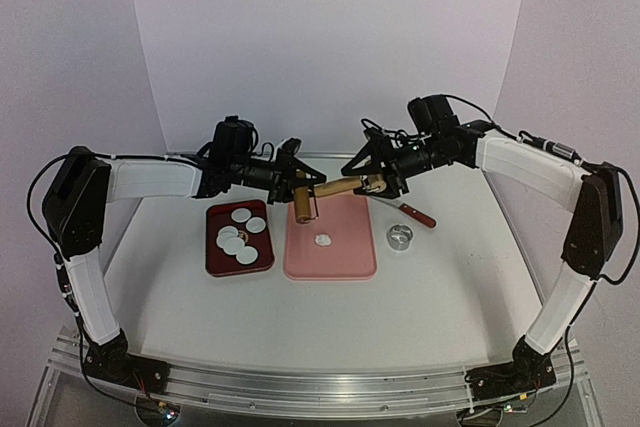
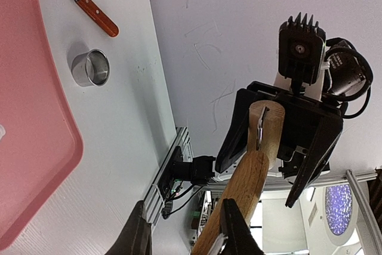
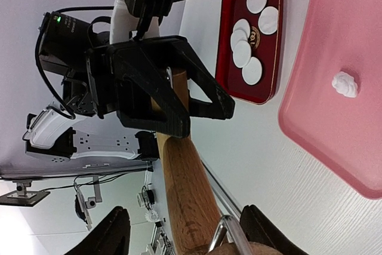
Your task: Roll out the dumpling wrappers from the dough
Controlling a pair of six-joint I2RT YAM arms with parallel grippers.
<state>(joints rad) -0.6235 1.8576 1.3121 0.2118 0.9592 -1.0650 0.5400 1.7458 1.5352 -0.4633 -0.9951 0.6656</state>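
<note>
Top external: dough (image 1: 322,240) (ring cutter (image 1: 400,238) nearby)

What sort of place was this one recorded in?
Most likely a robotics lab bench staged for dough work, not a kitchen: plain white backdrop panels, arms bolted to an aluminium rail, and only props: rolling pin, pink board, red tray.
</note>
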